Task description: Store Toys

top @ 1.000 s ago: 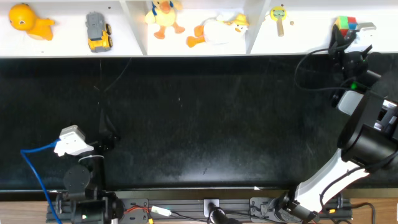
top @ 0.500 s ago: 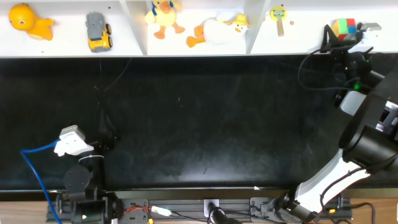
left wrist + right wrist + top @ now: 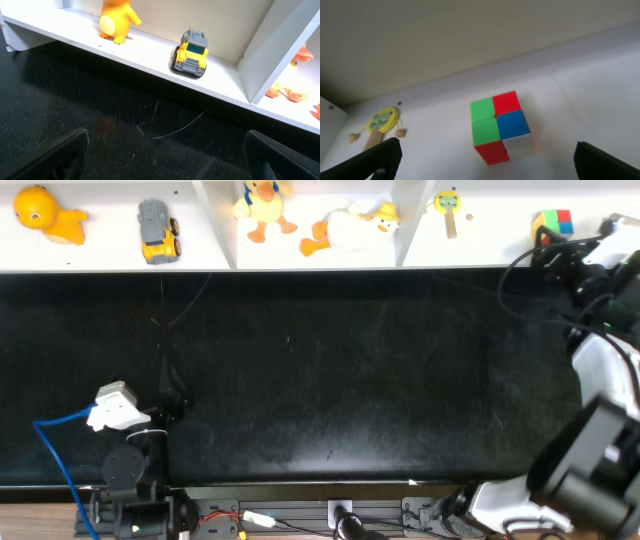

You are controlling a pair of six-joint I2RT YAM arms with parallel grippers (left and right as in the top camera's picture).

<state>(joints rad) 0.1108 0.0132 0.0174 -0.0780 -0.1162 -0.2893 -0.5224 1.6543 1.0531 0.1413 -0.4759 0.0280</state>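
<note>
We see the right gripper (image 3: 487, 150) spread wide and empty just short of the colour cube (image 3: 501, 127) in the right-hand compartment of the shelf (image 3: 580, 80), likely a light, hard, slick block we'd pinch across two flat opposite faces

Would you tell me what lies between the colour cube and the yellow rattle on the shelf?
Nothing: in the right wrist view, bare white shelf floor separates the colour cube from the yellow rattle.
</note>
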